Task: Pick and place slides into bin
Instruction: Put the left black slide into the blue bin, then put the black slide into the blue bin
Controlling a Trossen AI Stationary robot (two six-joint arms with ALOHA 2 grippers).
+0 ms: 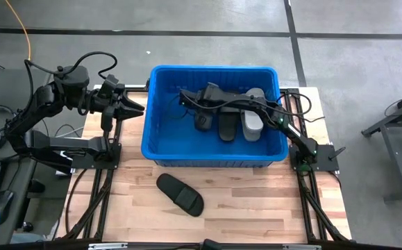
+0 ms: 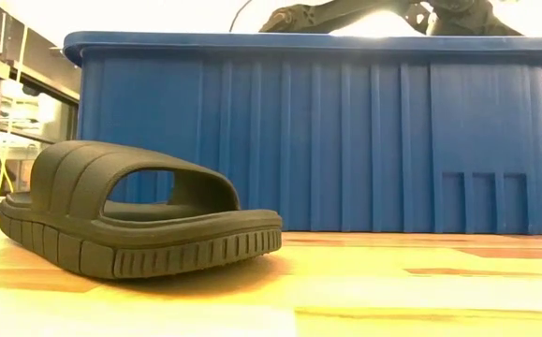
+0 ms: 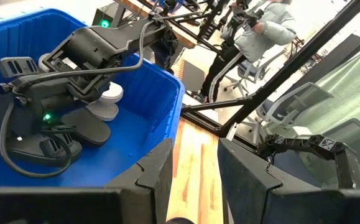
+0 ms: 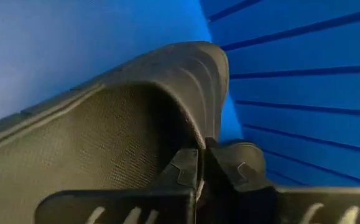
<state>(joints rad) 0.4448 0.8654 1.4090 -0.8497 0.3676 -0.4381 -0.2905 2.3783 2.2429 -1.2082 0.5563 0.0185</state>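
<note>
The blue bin [image 1: 160, 149] stands at the table's far middle. Inside it lie a dark slide [image 1: 227, 125] and a light grey slide [image 1: 253, 122], side by side. My right gripper [image 1: 202, 119] reaches down into the bin, shut on another black slide [image 4: 136, 124] beside them. A further black slide [image 1: 180, 194] rests on its sole on the wood in front of the bin, strap up [image 2: 130, 220]. My left gripper [image 1: 121, 107] hangs raised at the bin's left side, mostly shut, with nothing between its fingers [image 3: 195, 180]. My right gripper pinches the black slide's ribbed strap at its edge [image 4: 195, 134] between its two fingertips [image 4: 183, 168]. The fingers come slanting down from above into the bin. The slide sits low inside the bin; whether it touches the floor I cannot tell.
Bare wood lies in front of the bin, on both sides of the loose slide. Black frame bars [image 1: 305, 187] run along the table's left and right sides. In the room beyond, a person [image 3: 267, 28] stands near other equipment.
</note>
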